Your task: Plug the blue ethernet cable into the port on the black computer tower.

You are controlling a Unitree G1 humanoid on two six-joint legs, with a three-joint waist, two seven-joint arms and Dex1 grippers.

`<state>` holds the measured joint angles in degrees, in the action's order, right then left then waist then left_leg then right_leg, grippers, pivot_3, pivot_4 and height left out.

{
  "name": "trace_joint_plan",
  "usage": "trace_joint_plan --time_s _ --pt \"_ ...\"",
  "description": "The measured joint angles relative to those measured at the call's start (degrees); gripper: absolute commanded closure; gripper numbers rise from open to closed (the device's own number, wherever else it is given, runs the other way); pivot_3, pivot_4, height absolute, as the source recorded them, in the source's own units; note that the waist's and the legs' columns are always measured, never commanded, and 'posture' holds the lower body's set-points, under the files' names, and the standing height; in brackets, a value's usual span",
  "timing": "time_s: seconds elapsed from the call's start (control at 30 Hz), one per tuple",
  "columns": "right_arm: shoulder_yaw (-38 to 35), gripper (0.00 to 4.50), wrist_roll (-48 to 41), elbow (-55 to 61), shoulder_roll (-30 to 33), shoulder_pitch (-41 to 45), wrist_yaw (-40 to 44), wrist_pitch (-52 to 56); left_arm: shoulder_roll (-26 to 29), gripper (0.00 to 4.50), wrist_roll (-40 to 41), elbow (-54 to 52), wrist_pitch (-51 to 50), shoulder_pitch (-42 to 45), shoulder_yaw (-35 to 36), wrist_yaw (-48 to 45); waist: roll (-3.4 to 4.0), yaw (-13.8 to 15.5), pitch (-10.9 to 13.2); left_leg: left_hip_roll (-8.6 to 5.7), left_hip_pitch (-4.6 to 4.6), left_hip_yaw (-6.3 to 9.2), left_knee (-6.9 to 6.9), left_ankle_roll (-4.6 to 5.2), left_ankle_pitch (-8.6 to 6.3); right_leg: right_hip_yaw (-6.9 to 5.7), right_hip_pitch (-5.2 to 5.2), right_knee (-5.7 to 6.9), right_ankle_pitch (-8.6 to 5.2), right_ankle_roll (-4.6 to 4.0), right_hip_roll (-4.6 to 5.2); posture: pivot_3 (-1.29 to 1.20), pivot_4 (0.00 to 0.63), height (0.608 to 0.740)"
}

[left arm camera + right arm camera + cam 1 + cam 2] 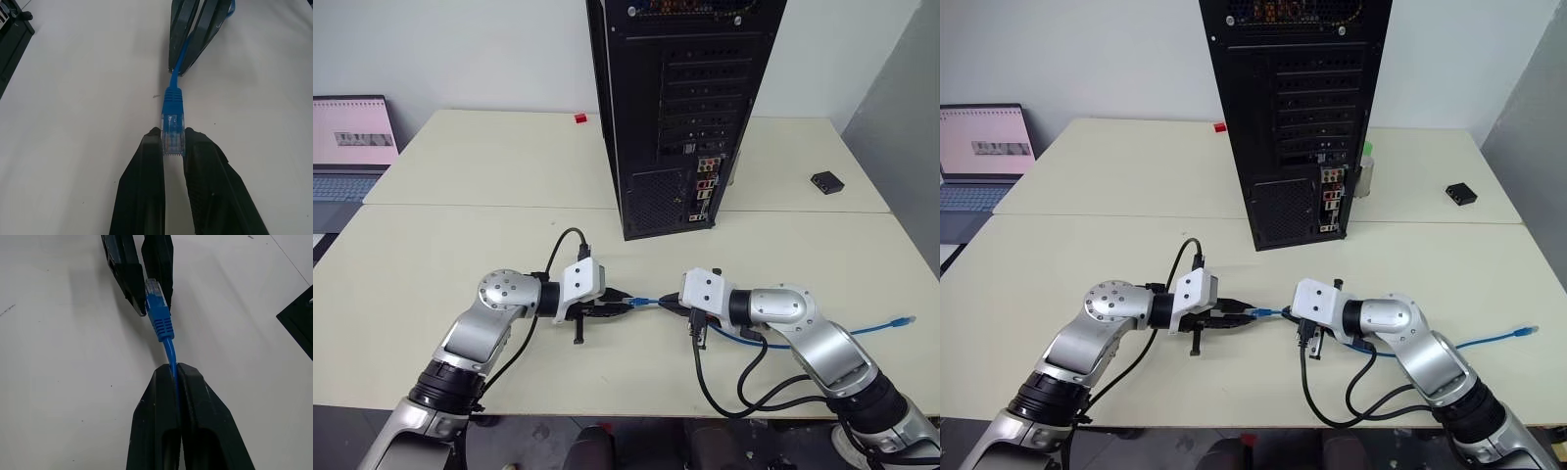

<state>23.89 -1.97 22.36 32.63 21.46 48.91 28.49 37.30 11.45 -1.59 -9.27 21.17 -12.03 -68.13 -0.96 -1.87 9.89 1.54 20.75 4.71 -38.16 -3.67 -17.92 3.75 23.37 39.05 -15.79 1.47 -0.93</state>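
The blue ethernet cable (644, 302) spans between my two grippers just above the table. My left gripper (173, 142) is shut on its clear plug (173, 134). My right gripper (174, 369) is shut on the cord just behind the plug's blue boot (160, 313). The rest of the cable trails right to its other plug (902, 320) on the table. The black computer tower (680, 108) stands upright behind both grippers, its rear face toward me. The port sits among the small coloured connectors (705, 181) low on that face; which socket it is I cannot tell.
A small black box (826, 181) lies at the back right of the cream table (460, 245). A laptop (350, 147) stands off the table's left side. A small red object (579, 118) rests left of the tower. Black robot cables (744, 387) loop near the front edge.
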Motion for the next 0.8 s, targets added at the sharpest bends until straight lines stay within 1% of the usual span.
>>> trace_joint_plan --time_s 0.03,0.07,0.17,0.23,0.27,0.3,0.33,0.37,0.43,0.57,0.63,0.8 --pt "0.0 4.01 0.0 0.1 0.2 0.0 0.4 0.0 0.0 4.21 -0.1 0.0 0.4 0.0 0.0 0.0 0.0 0.0 0.0 0.0 0.0 0.0 0.0 0.0 0.0 0.0 0.0 0.0 0.0 0.0 0.0 0.0 0.15 0.74" --pt "0.0 3.88 -0.1 0.3 0.7 0.1 1.0 0.0 -0.1 4.21 -0.2 0.0 1.0 0.0 0.0 0.0 0.0 0.0 0.0 0.0 0.0 0.0 0.0 0.0 0.0 0.0 0.0 -0.01 0.0 0.0 0.0 0.0 0.15 0.74" --pt "-0.7 3.02 -1.8 1.9 2.7 0.1 2.9 1.0 -0.1 4.21 -0.5 0.1 2.8 -0.2 0.0 0.0 0.0 0.0 0.0 0.0 0.0 0.0 0.0 0.0 0.0 0.0 0.0 -0.01 0.0 0.0 0.01 0.0 0.15 0.74" --pt "-3.1 2.45 -4.8 4.3 4.2 -0.1 4.6 3.1 -0.1 4.21 -0.8 0.1 5.3 -0.7 0.0 0.0 0.0 0.0 0.0 0.0 0.01 0.01 0.0 0.0 0.0 0.0 0.0 -0.01 0.0 0.0 0.02 0.0 0.15 0.74" --pt "-4.8 2.26 -6.5 5.3 4.9 -0.2 5.1 4.5 -0.2 4.21 -1.2 0.1 6.7 -1.0 0.0 0.0 0.0 0.0 0.0 0.0 0.02 0.02 0.0 0.0 0.0 -0.01 -0.01 -0.01 0.0 0.0 0.02 0.0 0.15 0.74" --pt "-8.0 2.0 -10.0 6.8 5.1 -0.8 5.8 7.5 -0.4 4.21 -1.9 0.4 9.9 -1.3 0.0 0.4 0.0 0.1 0.0 0.0 0.02 0.03 -0.01 0.0 0.0 -0.02 -0.01 -0.02 0.0 0.0 0.03 0.0 0.15 0.74" --pt "-9.9 1.79 -12.2 7.6 5.1 -1.0 5.9 9.3 -0.6 4.21 -2.8 0.5 12.2 -1.5 0.0 0.9 0.0 0.1 0.0 0.0 0.02 0.03 -0.01 0.0 0.0 -0.02 -0.02 -0.02 0.0 0.0 0.03 0.0 0.15 0.74" --pt "-11.7 1.5 -14.3 8.2 4.6 -1.1 5.7 11.2 -0.8 4.21 -3.8 1.1 15.4 -1.4 0.0 1.6 -0.01 0.1 0.0 0.01 0.01 0.04 -0.01 0.0 0.0 -0.02 -0.02 -0.02 0.01 -0.01 0.03 0.0 0.15 0.74" --pt "-15.9 1.09 -19.4 8.9 1.3 -1.6 3.9 16.0 -1.5 4.21 -7.4 3.6 24.5 -1.3 0.0 4.2 -0.01 0.1 0.0 0.02 -0.02 0.03 -0.01 0.0 0.0 -0.01 -0.04 -0.01 0.02 -0.03 0.02 0.0 0.15 0.74" --pt "-21.1 1.06 -29.0 8.6 -4.9 -1.8 -0.3 25.5 -2.9 4.21 -16.0 10.2 46.4 0.0 0.1 11.9 0.0 0.1 0.0 0.01 0.0 0.03 0.0 0.0 0.0 -0.01 -0.04 -0.02 0.03 -0.05 0.04 0.0 0.15 0.74" --pt "-22.2 1.06 -32.7 7.7 -7.2 -1.3 -1.9 28.8 -4.0 4.21 -19.3 12.7 55.0 1.0 0.1 16.3 0.0 0.2 0.0 -0.02 0.01 0.02 0.0 0.0 0.0 -0.01 -0.04 -0.03 0.04 -0.04 0.08 0.0 0.15 0.74" --pt "-22.9 1.06 -36.6 4.6 -8.0 0.5 -4.1 32.2 -4.7 4.21 -23.3 15.8 64.9 3.1 0.6 23.8 0.01 0.1 0.0 -0.03 0.01 0.03 -0.01 0.01 0.0 -0.04 -0.04 -0.02 0.04 -0.03 0.08 0.0 0.15 0.74"
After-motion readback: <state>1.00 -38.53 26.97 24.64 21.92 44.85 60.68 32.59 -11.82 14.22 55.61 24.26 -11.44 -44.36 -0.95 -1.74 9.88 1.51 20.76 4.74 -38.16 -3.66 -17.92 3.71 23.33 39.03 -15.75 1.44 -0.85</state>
